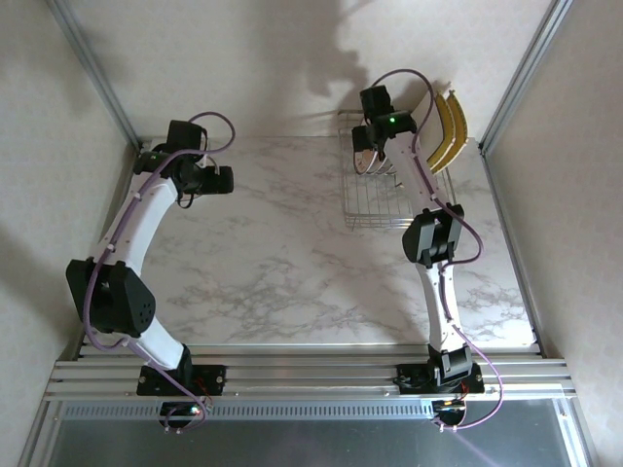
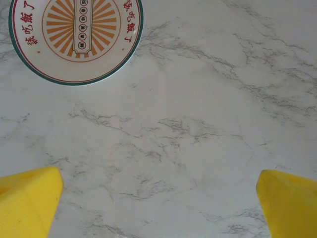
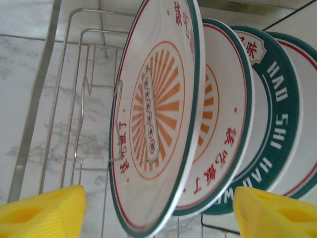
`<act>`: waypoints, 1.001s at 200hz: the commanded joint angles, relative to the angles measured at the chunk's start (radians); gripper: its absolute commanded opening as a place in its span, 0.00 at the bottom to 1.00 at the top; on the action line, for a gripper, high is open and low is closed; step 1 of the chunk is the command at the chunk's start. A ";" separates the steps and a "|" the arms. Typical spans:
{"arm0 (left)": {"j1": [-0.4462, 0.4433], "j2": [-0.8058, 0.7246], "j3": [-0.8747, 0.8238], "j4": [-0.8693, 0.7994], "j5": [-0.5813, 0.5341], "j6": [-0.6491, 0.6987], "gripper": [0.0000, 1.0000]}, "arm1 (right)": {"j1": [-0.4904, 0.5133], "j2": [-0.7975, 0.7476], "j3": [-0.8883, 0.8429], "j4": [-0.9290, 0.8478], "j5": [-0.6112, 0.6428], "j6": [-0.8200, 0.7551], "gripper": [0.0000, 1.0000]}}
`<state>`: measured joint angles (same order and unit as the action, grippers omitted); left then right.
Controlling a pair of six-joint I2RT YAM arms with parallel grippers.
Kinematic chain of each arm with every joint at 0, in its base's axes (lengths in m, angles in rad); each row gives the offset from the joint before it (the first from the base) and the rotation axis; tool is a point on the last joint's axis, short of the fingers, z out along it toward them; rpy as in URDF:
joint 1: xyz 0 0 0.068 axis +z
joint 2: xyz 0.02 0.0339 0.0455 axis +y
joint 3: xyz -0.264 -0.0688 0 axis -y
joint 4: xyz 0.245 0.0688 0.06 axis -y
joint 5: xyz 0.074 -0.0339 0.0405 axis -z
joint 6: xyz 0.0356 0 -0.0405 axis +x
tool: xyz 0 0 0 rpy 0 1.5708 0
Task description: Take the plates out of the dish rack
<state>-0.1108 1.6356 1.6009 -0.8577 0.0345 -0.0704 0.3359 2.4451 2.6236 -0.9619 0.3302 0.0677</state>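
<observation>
Here, nearest the bases, the grey-veined white marble tabletop lies between my two arms. Left of centre, my left claw hangs above it, its yellow fingers spread wide with nothing between them but stone. Ahead of those fingers a round white plate with an orange sunburst, red characters and a green rim lies flat on the marble, outside the rack.

Well apart, on the far right of the table, stands the rectangular silver wire dish rack. My right claw is over its far part, so this arm is plainly the nearer one for the work. The claw stands spread and pinches nothing. One yellow pad is on the side of the bare wires and the other pad on the side of the row. The lower rim of the front plate sits in the gap, touching neither.

That plate stands on edge, slightly tilted, its sunburst face toward the empty dividers. A like plate stands just behind it, then a plate with a broad green band and white lettering. Farthest, at the rack's far right end, yellow curved plates lean outward. I judge the coming move turns on keeping the front plate's rim alone between the pads, since the second rim is also near the gap.
</observation>
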 commanded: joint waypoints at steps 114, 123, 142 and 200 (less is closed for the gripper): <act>-0.012 -0.054 0.018 -0.024 0.015 0.015 1.00 | -0.001 0.088 0.085 0.118 0.128 0.093 0.36; -0.012 -0.054 0.020 -0.028 0.016 0.017 0.99 | 0.000 0.090 0.087 0.118 0.129 0.093 0.34; -0.012 -0.054 0.032 -0.038 0.018 0.020 1.00 | 0.000 0.095 0.090 0.122 0.139 0.101 0.30; -0.005 -0.032 0.009 -0.013 0.011 0.029 1.00 | 0.000 0.124 0.099 0.137 0.197 0.117 0.16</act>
<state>-0.1162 1.6150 1.6020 -0.8650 0.0387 -0.0589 0.3363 2.5450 2.6949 -0.8467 0.4782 0.1627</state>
